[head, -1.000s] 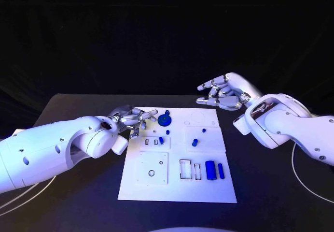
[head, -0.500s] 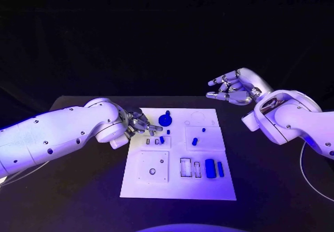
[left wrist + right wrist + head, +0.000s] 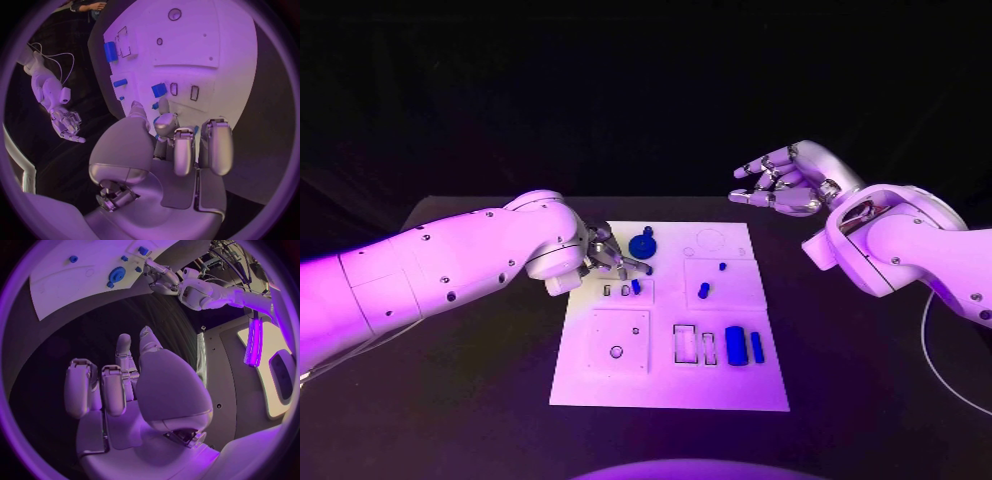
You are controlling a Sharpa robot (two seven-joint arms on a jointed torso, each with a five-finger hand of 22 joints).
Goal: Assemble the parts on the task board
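Just beside left hand [image 3: 609,252]: round blue part [image 3: 642,246]

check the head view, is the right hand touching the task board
No, the right hand hangs in the air off the task board's far right corner.

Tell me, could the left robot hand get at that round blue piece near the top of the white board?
Probably yes. The left robot hand hovers over the task board right beside the round blue piece, with nothing between them.
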